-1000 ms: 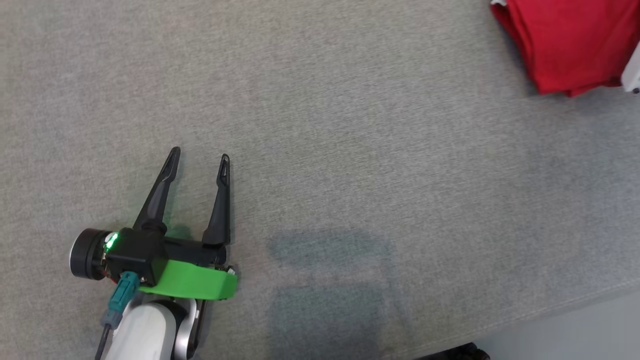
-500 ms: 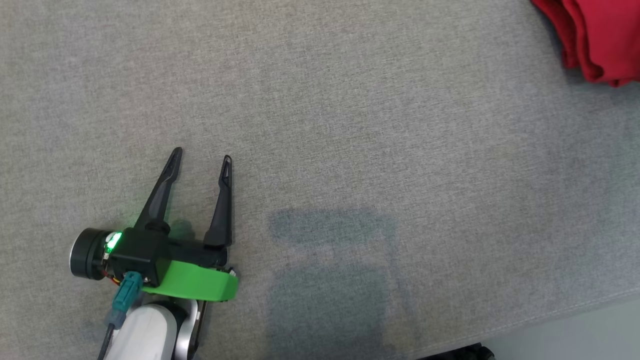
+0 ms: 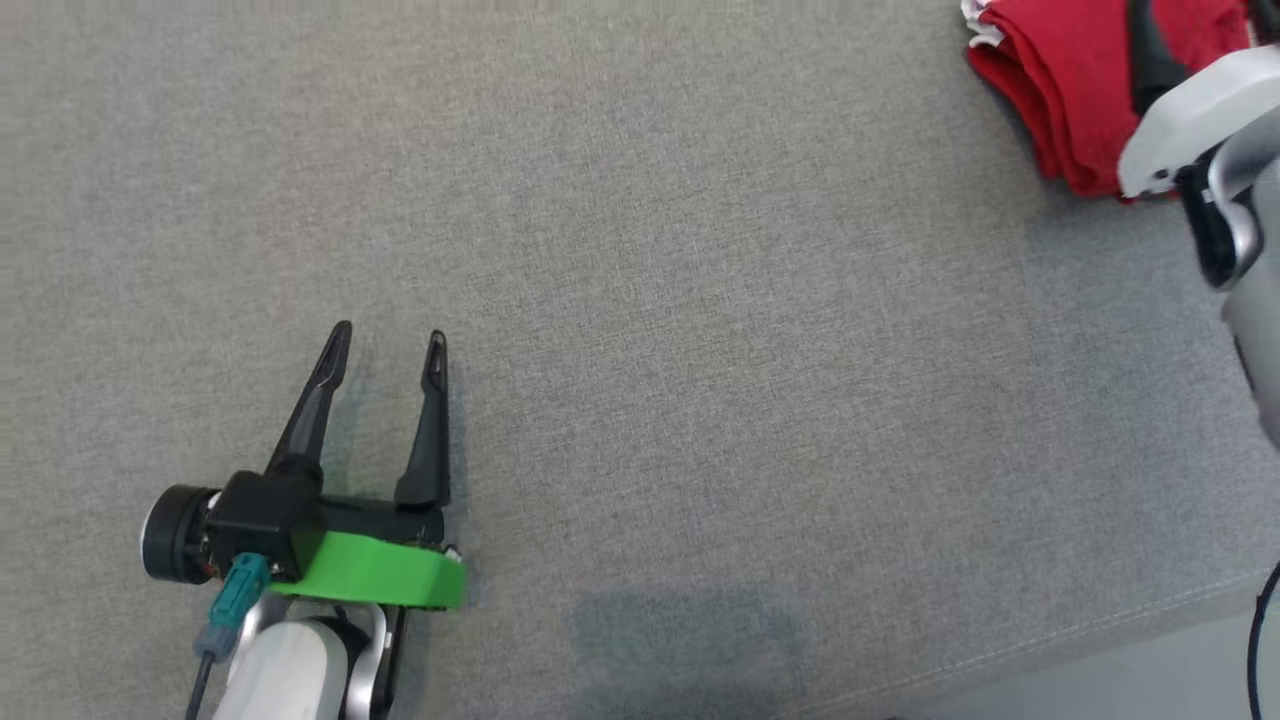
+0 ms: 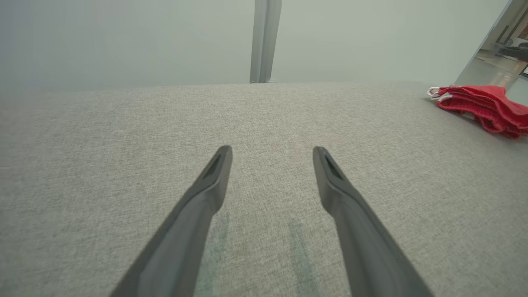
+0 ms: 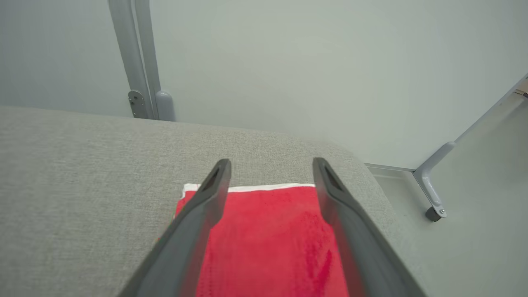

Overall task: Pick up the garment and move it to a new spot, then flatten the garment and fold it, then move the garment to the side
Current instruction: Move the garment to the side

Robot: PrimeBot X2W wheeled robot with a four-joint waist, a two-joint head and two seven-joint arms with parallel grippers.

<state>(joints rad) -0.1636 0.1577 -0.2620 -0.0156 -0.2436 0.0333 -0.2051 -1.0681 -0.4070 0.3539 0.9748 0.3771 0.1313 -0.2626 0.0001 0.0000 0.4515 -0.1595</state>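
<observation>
Right claw (image 5: 271, 163) hangs spread over the folded red garment (image 5: 268, 243), gripping nothing — the garment lies by the corner of the table (image 5: 82, 165). Best rise straight up, so no finger drags a fold; left claw (image 3: 388, 335), also spread, sits well apart.

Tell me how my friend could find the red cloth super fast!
Look at the big grey padded surface and follow it to its far right corner. The folded garment lies there, with the open right tool above it. It is the one bright red thing on all that grey, stacked in layers with a thin white edge.
</observation>
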